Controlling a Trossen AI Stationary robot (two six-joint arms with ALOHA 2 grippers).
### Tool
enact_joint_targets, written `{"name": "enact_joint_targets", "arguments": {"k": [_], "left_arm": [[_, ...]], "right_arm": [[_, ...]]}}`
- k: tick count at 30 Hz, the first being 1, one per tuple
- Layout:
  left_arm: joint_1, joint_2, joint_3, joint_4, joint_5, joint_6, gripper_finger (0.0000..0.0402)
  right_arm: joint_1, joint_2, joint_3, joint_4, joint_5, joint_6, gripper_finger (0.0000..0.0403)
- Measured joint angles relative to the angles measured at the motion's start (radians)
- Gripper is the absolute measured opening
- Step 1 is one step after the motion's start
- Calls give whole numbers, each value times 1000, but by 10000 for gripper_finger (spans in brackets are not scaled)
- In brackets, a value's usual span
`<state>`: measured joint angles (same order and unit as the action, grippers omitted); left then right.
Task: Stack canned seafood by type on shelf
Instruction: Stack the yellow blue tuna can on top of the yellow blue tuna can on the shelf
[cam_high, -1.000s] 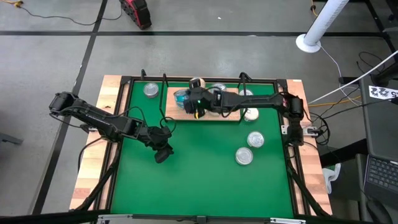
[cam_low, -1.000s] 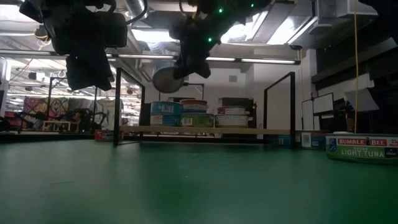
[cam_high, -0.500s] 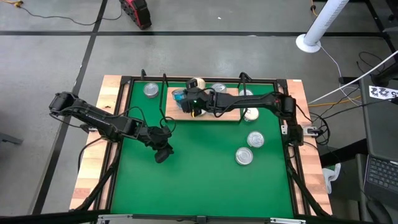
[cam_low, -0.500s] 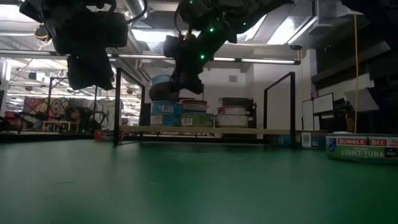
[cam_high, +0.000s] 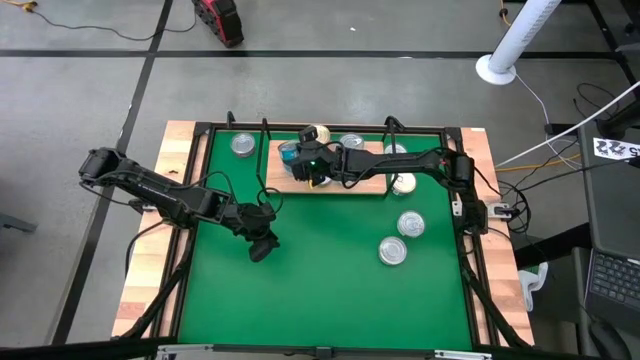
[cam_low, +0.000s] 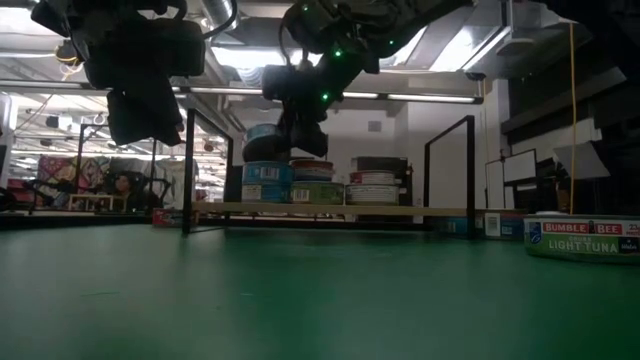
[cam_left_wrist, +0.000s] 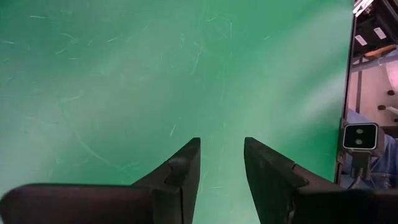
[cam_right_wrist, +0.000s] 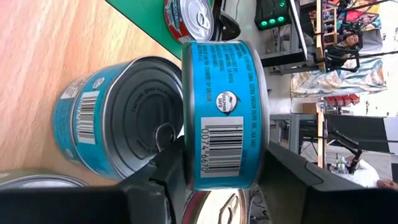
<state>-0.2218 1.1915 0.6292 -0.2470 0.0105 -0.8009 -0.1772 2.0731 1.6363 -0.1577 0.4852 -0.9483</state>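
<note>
1. Green matting covers the counter (cam_high: 320, 290), which has pale wood edges and a black frame; beyond it lies grey floor.
2. At the 12 o'clock side of the mat sits the shelf (cam_high: 370, 185), a light-brown board with thin black wire posts.
3. The right pincer (cam_high: 300, 160) reaches over the shelf's 9 o'clock end. Its fingers are clamped on the sides of a blue tin (cam_right_wrist: 227, 115), held nearly level with the barcode label showing.
4. That tin hangs just over another blue tin (cam_right_wrist: 118, 115) standing on the shelf board; in the low view the held tin (cam_low: 268, 133) sits directly above a blue stack (cam_low: 266, 183).
5. More tins (cam_low: 373, 187) are stacked along the shelf toward 3 o'clock.
6. Loose tins lie on the mat: one at 11 o'clock (cam_high: 242, 146) and two toward 3 o'clock (cam_high: 411, 223), (cam_high: 392, 250).
7. The left pincer (cam_high: 262, 247) hovers over bare mat toward 9 o'clock, fingers (cam_left_wrist: 186, 168) apart with a narrow gap and nothing between them.
</note>
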Motion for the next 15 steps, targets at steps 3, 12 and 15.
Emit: {"name": "enact_joint_targets", "arguments": {"k": [3, 12, 15], "left_arm": [[0, 0, 0, 0, 0, 0, 118], [0, 0, 0, 0, 0, -1, 118], [0, 0, 0, 0, 0, -1, 118]], "right_arm": [[0, 0, 0, -22, 5, 0, 180], [0, 2, -1, -34, 1, 0, 233], [0, 2, -1, -33, 1, 0, 248]]}}
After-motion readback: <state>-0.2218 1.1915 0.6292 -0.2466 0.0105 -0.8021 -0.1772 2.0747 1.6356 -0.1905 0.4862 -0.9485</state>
